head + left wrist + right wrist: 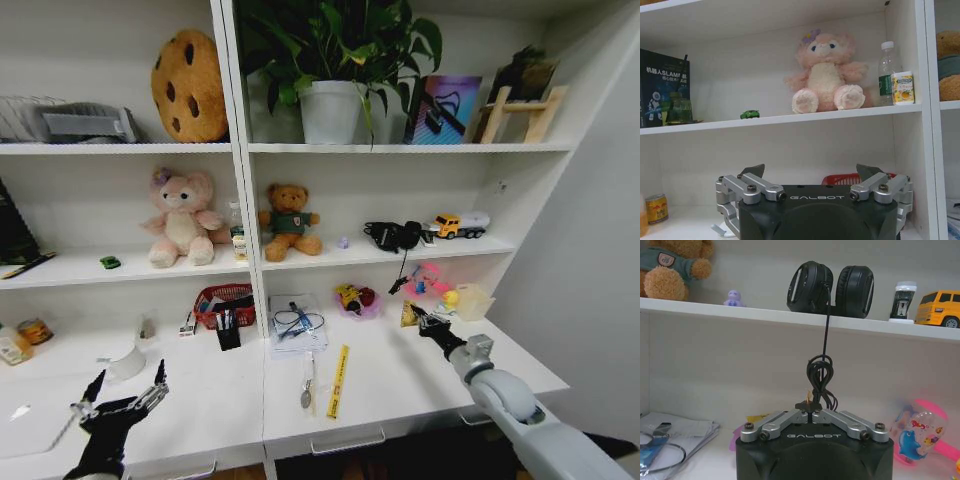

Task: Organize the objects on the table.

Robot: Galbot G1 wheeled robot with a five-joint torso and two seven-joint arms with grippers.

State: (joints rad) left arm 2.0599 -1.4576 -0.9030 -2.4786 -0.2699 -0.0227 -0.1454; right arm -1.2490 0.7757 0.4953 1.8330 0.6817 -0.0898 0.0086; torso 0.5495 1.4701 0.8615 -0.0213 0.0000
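The long white worktop runs under tall white shelving, and the task's small things are spread over both. At about 6 o'clock on the worktop lies a yellow ruler-like strip, with a stack of papers just above it and a red basket toward 10 o'clock of that. On the middle shelf a clear green-labelled bottle stands just beside the pink plush, and a tiny green toy car sits well apart at its 9 o'clock.

The left end effector hovers at 7 o'clock over the worktop, fingers spread apart, holding nothing. The right end effector reaches in from 4 o'clock, fingers together, pinched on a small yellow-gold packet.
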